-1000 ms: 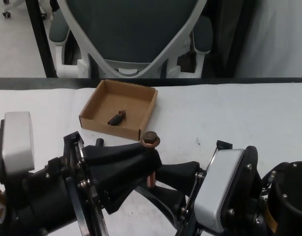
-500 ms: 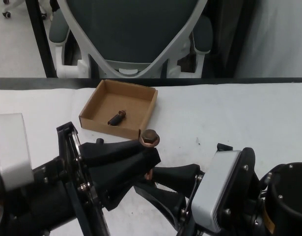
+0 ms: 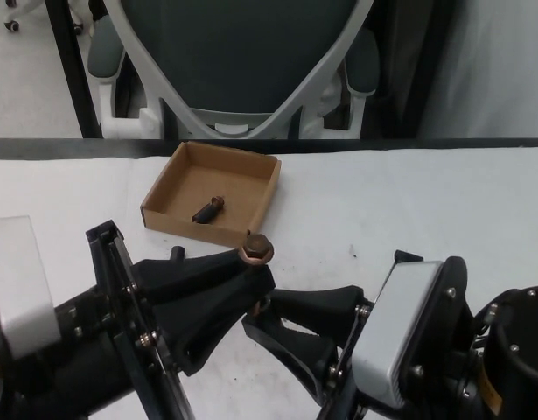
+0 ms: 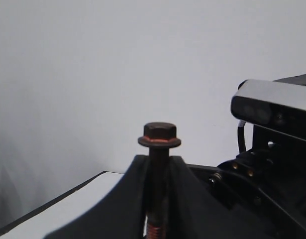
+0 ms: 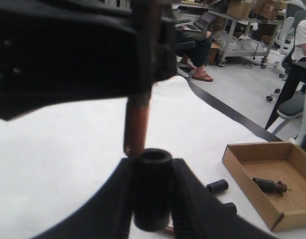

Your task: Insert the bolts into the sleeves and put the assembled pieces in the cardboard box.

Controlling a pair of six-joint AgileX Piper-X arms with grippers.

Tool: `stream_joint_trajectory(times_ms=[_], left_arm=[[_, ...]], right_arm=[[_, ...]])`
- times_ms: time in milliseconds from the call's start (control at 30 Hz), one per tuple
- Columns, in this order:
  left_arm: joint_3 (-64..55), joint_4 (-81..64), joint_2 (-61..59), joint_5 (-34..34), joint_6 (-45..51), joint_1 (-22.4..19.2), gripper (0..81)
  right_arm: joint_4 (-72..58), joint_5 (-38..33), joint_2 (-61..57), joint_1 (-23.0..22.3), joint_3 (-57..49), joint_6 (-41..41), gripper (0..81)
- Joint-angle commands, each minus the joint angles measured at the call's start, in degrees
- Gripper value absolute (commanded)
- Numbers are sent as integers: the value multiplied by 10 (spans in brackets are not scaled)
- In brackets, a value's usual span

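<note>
Cardboard box (image 3: pixel 196 229) near the table's far edge holds one assembled piece (image 3: pixel 209 208). Left gripper (image 4: pixel 159 160) clamps a bolt (image 4: pixel 159 142) upright. Right gripper (image 5: pixel 153 163) pinches a sleeve (image 5: pixel 152 199), bolt tip right at its rim.

Bolt (image 5: pixel 137 119) tip near sleeve (image 5: pixel 152 191) mouth
</note>
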State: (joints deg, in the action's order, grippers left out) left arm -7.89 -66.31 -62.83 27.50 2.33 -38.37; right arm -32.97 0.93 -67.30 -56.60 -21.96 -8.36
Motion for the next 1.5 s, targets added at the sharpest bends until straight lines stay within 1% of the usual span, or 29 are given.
stream_joint_trajectory(times_ms=[0,67,367,967,1200,1367,1467], left_arm=[[0,-30,7,19,-23,0,8],[0,-35,7,7,-23,0,8],[0,-56,7,9,-7,-2,8],[1,-60,7,9,84,-2,8],[1,-54,7,9,75,-2,8],[1,-33,7,9,32,-2,8],[1,-33,7,8,32,-2,8]], right_arm=[[-10,0,10,2,-2,5,2],[-12,-9,11,2,-2,12,2],[-19,-35,11,2,-2,25,2],[-29,-36,11,2,-2,29,2],[-29,-36,11,2,-2,19,2],[-29,-34,11,2,-2,17,2],[-29,-34,11,2,-2,11,2]])
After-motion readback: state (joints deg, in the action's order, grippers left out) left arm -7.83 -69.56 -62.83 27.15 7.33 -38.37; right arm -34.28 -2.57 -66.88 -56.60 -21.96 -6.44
